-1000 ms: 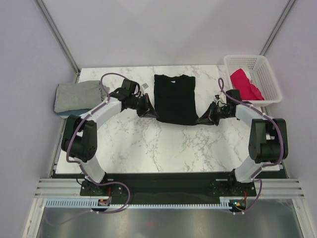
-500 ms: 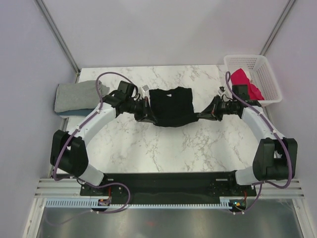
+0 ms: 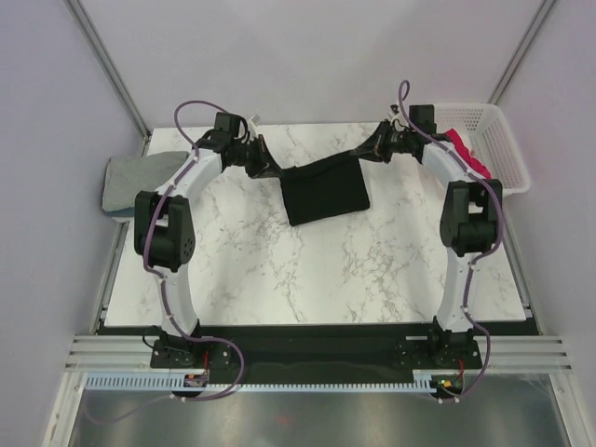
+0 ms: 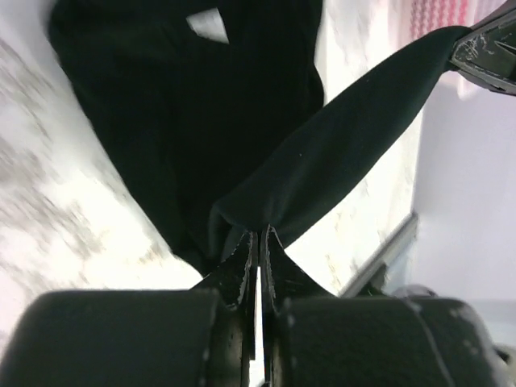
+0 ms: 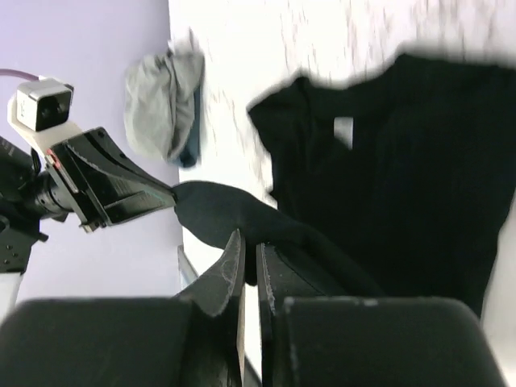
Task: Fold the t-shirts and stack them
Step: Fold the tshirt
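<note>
The black t-shirt (image 3: 324, 190) hangs stretched between both grippers, its lower part resting on the marble table (image 3: 279, 270). My left gripper (image 3: 265, 168) is shut on its left end at the far left. My right gripper (image 3: 366, 154) is shut on its right end at the far right. In the left wrist view the black cloth (image 4: 242, 121) with its white neck label (image 4: 208, 26) runs out from my shut gripper (image 4: 258, 235). In the right wrist view my gripper (image 5: 250, 242) pinches the black shirt (image 5: 403, 177). A crimson-pink shirt (image 3: 466, 149) lies in the basket. Folded grey and blue shirts (image 3: 135, 182) lie at the left.
The white lattice basket (image 3: 498, 140) stands at the table's far right corner. The grey and blue shirts show in the right wrist view (image 5: 165, 101) beside the left gripper (image 5: 113, 189). Metal frame posts rise at both back corners.
Both grippers have moved toward the far edge and risen, carrying the near edge of the black shirt over itself. The shirt now hangs between them, shorter on the table.
</note>
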Controlling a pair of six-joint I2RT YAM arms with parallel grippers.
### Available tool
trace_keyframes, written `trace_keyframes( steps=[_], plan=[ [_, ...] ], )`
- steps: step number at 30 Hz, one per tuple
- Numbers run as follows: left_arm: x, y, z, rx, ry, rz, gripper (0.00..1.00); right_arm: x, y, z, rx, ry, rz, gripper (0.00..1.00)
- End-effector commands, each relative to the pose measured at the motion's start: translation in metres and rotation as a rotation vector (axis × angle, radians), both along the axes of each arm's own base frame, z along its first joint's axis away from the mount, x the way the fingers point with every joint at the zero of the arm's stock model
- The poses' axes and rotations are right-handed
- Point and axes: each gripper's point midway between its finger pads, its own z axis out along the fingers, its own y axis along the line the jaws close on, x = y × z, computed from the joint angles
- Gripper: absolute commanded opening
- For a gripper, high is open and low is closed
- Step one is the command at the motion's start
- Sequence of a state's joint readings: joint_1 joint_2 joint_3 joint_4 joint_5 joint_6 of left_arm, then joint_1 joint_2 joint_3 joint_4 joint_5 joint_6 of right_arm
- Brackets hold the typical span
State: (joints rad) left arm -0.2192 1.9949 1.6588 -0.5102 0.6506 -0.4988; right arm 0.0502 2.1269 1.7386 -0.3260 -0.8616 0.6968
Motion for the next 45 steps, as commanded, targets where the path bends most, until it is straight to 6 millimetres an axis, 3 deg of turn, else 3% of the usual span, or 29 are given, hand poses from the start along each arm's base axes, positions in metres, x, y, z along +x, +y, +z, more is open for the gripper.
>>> trace_keyframes(
  steps=[1,2,3,4,5,6,7,8,9,10,11,12,13,15,16,19,21,27,31,34,39,44,45],
  plan=[
    [0.063,0.005,0.005,0.069,-0.205,0.027,0.04,0.054,0.023,0.012,0.041,-0.165,0.016,0.04],
    [0.076,0.007,0.004,0.091,-0.236,0.046,0.21,0.065,0.026,0.014,0.041,-0.217,0.015,0.22],
    [0.088,0.009,0.003,0.125,-0.277,0.060,0.43,0.072,0.027,0.014,0.031,-0.255,0.016,0.34],
    [0.112,0.021,0.013,0.221,-0.367,0.114,0.78,0.077,0.031,0.019,0.023,-0.297,0.028,0.48],
    [0.118,0.022,0.021,0.258,-0.398,0.135,0.87,0.080,0.030,0.024,0.007,-0.348,0.045,0.68],
    [0.123,0.024,0.032,0.269,-0.432,0.151,0.89,0.077,0.031,0.034,0.014,-0.373,0.067,0.70],
    [0.124,0.025,0.057,0.262,-0.484,0.161,0.90,0.074,0.025,0.049,0.014,-0.403,0.069,0.71],
    [0.122,0.026,0.067,0.260,-0.497,0.166,0.90,0.071,0.021,0.055,0.012,-0.408,0.069,0.72],
    [0.117,0.027,0.072,0.260,-0.498,0.169,0.91,0.068,0.016,0.059,0.004,-0.408,0.060,0.74],
    [0.107,0.028,0.065,0.259,-0.467,0.160,0.90,0.063,0.006,0.064,-0.008,-0.403,0.045,0.74],
    [0.096,0.029,0.075,0.251,-0.466,0.156,0.90,0.057,0.002,0.060,-0.018,-0.380,0.044,0.74],
    [0.086,0.029,0.070,0.244,-0.438,0.144,0.89,0.051,-0.001,0.055,-0.047,-0.392,0.063,0.74],
    [0.071,0.028,0.047,0.242,-0.368,0.127,0.88,0.043,-0.003,0.049,-0.068,-0.376,0.070,0.73],
    [0.051,0.026,0.040,0.223,-0.322,0.091,0.86,0.030,-0.007,0.030,-0.096,-0.323,0.090,0.73],
    [0.036,0.022,0.024,0.197,-0.264,0.059,0.85,0.022,-0.009,0.019,-0.096,-0.290,0.095,0.73],
    [0.012,0.016,0.010,0.147,-0.197,0.011,0.83,0.015,-0.016,-0.005,-0.112,-0.250,0.106,0.73],
    [0.002,0.008,0.011,0.103,-0.186,-0.026,0.83,0.013,-0.019,-0.018,-0.133,-0.224,0.117,0.73],
    [0.001,-0.009,0.012,0.013,-0.182,-0.095,0.82,0.027,-0.027,-0.060,-0.191,-0.182,0.132,0.73],
    [0.009,-0.004,-0.005,0.055,-0.156,-0.067,0.83,0.030,-0.028,-0.072,-0.198,-0.166,0.136,0.73],
    [0.009,0.001,-0.021,0.071,-0.111,-0.060,0.89,0.035,-0.027,-0.059,-0.192,-0.193,0.129,0.73],
    [0.007,0.003,-0.039,0.065,-0.045,-0.045,0.93,0.044,-0.020,-0.012,-0.138,-0.263,0.103,0.73],
    [0.010,0.005,-0.059,0.071,0.014,-0.012,0.96,0.032,0.013,0.010,0.008,-0.248,0.151,0.73],
    [0.009,0.006,-0.065,0.070,0.040,-0.002,0.96,0.025,0.025,0.003,0.036,-0.218,0.174,0.73]
  ],
)
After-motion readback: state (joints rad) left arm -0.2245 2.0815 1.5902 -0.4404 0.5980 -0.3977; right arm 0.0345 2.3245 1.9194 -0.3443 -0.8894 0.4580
